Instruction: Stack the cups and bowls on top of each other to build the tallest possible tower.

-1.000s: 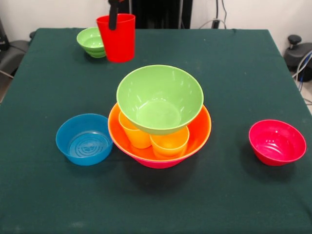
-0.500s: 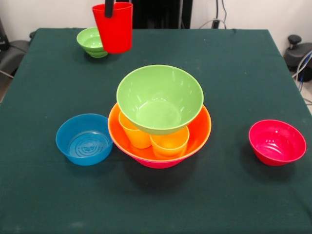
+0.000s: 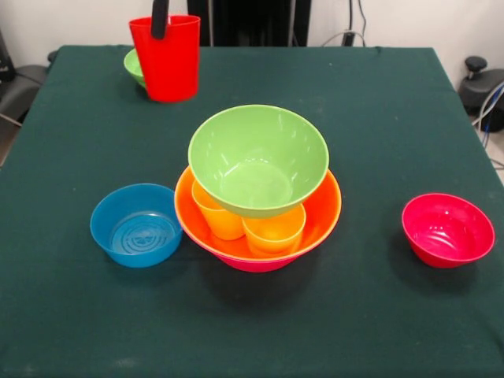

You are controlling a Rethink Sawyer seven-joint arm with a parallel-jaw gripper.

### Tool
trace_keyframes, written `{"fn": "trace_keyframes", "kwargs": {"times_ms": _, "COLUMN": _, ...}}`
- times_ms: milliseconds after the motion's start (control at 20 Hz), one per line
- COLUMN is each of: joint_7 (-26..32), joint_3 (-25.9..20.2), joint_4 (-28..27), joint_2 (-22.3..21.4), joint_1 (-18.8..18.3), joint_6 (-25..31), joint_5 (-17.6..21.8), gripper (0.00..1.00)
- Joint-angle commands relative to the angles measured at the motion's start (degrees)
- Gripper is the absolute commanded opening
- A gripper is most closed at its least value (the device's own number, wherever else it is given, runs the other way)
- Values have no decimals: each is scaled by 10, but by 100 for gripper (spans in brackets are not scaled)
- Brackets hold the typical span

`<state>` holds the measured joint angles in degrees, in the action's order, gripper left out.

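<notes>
The gripper [image 3: 160, 24] comes down at the table's 11 o'clock, and only 1 dark finger [image 3: 160, 20] shows, reaching down over the outside of the red cup's near wall. Whether the fingers pinch the wall cannot be told from this view. The red cup stands upright and covers most of the small green bowl [image 3: 132, 66] behind it, which peeks out at the cup's 9 o'clock.

At the centre of the green table [image 3: 378, 126] sits the tower: the large orange bowl [image 3: 321, 213] nested in a pink bowl [image 3: 260, 266], 2 orange-yellow cups [image 3: 272, 232] standing inside it, and the medium green bowl [image 3: 257, 161] resting on those cups. The blue bowl [image 3: 135, 225] lies at the tower's 9 o'clock, just beside the orange rim. The small red bowl [image 3: 447, 230] sits well apart at 3 o'clock.
</notes>
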<state>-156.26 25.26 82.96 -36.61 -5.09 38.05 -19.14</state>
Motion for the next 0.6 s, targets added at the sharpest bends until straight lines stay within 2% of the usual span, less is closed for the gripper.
{"fn": "trace_keyframes", "kwargs": {"times_ms": 50, "joint_7": -40, "joint_3": -38, "joint_4": -54, "joint_2": 59, "joint_1": 11, "joint_6": 71, "joint_5": 26, "gripper": 0}}
{"fn": "trace_keyframes", "kwargs": {"times_ms": 600, "joint_7": -70, "joint_3": -26, "joint_4": -93, "joint_2": 86, "joint_1": 26, "joint_6": 94, "joint_5": 14, "gripper": 0}}
